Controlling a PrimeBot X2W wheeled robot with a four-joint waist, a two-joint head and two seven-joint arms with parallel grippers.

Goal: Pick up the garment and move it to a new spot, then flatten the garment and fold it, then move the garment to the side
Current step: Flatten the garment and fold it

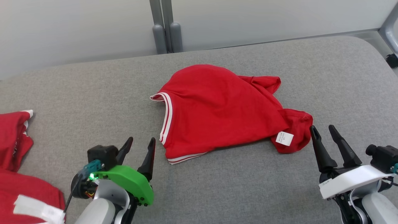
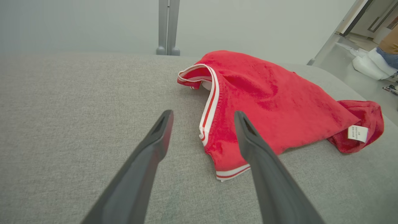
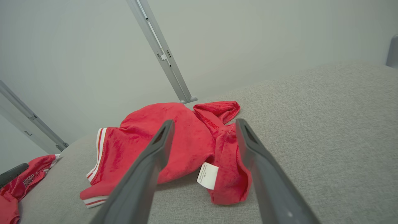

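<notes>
We look across a grey, fabric-covered tabletop (image 1: pixel 267 186) with rounded far corners. Behind it we see plain, pale wall panels (image 1: pixel 77 28), joined by a pair of grey metal posts (image 1: pixel 166 28) that stand at the tabletop's far edge. Past the right corner, white bags (image 2: pixel 367 63) lie on a light floor (image 2: pixel 339 65). The light is soft and even.

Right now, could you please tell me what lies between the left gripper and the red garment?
A narrow stretch of bare grey cushion; the head view shows it between the left gripper and the garment.
</notes>
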